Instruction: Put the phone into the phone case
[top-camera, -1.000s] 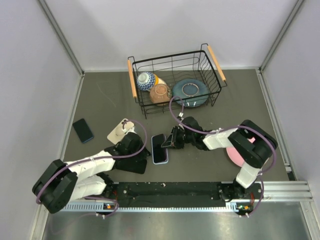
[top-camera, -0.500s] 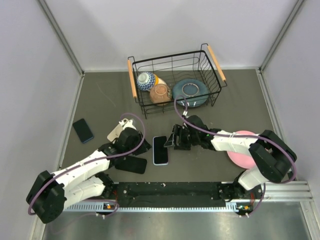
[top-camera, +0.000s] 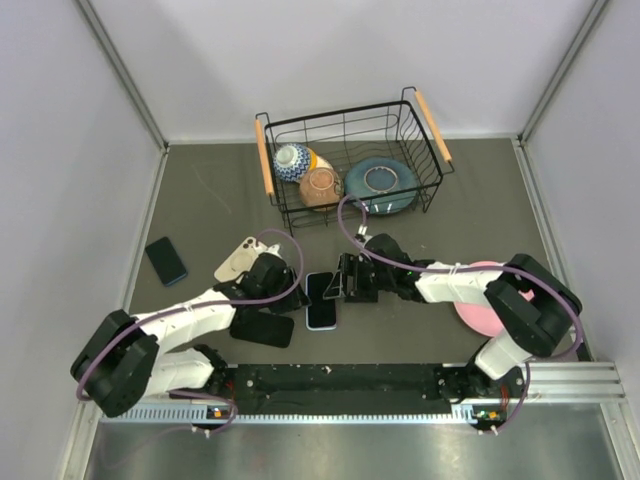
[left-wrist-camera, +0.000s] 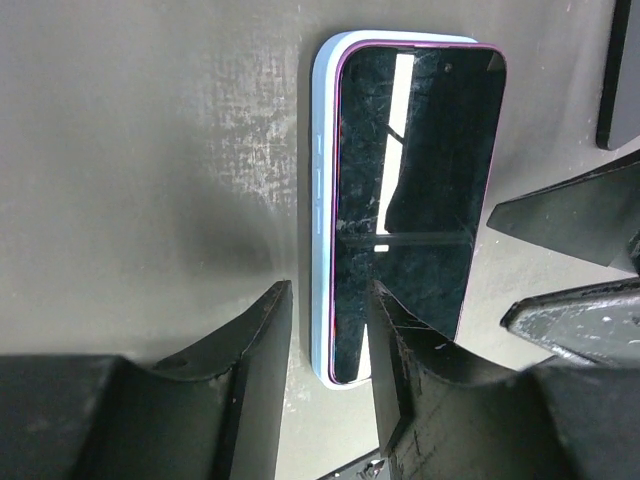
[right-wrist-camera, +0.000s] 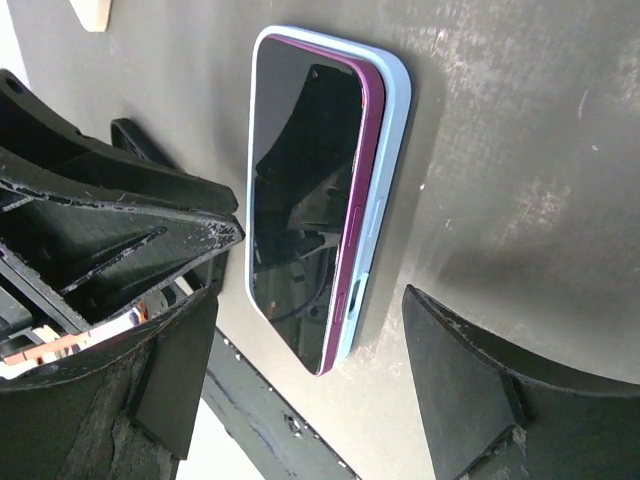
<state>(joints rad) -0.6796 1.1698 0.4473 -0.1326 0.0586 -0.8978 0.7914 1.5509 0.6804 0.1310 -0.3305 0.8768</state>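
The phone (left-wrist-camera: 415, 200) is seen lying screen up in the light-blue case (left-wrist-camera: 321, 200) on the table (top-camera: 200, 200), between the two grippers. In the right wrist view its purple side is seen standing proud of the case along one long edge. The left gripper (left-wrist-camera: 328, 288) is held narrowly apart, its fingers set astride the case's long edge near one corner; whether the case is touched cannot be told. The right gripper (right-wrist-camera: 312, 300) is spread wide on the phone's other side, and nothing is gripped. Compared with half a second ago, the left gripper is found closer to the case, and the beige phone (top-camera: 238, 262) is more exposed. Both arms are stretched low and inward, wrists close to the table.
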